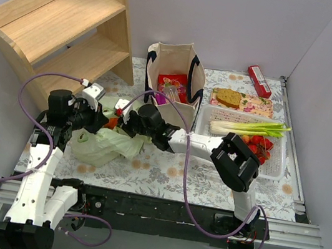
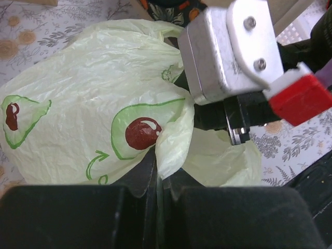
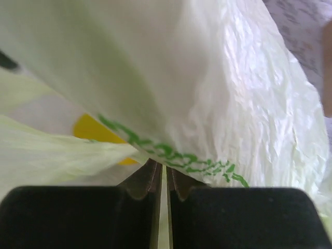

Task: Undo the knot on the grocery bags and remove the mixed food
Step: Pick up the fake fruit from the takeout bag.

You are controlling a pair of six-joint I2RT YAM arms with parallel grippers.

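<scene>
Left pincer and right pincer each pinched the pale green plastic bag. A yellow item showed within its folds; we judged unpacking unfinished.

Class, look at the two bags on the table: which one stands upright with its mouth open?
The beige canvas tote: it stands upright at the back, mouth gaping. The pale green plastic bag lies slumped and crumpled instead.

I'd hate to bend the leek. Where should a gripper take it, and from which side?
Grip the leek on its firm-looking white stalk, at its left end in the top view, coming down from above, fingers across it. It lies flat along the white basket, and its green leaves splay loose to the right.
</scene>
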